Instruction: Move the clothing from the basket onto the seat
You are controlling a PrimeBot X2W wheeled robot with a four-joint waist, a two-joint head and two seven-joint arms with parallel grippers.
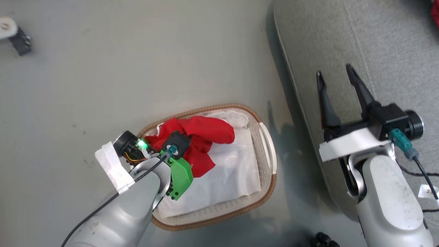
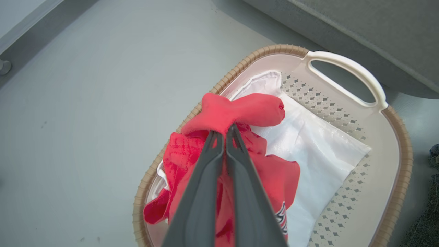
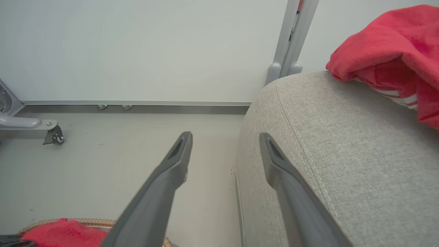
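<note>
Red clothing (image 1: pixel 200 139) lies bunched in the far-left part of the white basket (image 1: pixel 265 151), over its white liner. In the left wrist view my left gripper (image 2: pixel 224 132) is shut on a fold of this red clothing (image 2: pixel 240 111), its two dark fingers pressed together; white lettering shows low on the fabric. My right gripper (image 1: pixel 336 73) hangs open over the edge of the grey seat (image 1: pixel 387 51), nothing between its fingers. Another red garment with white stripes (image 3: pixel 394 55) rests on the seat (image 3: pixel 343 137) at the far right.
The basket (image 2: pixel 343 63) stands on the pale floor just left of the seat, its white handle toward the seat. A small castor foot (image 1: pixel 17 36) sits at the far left of the floor. A wall and a grey upright post (image 3: pixel 291 37) stand behind the seat.
</note>
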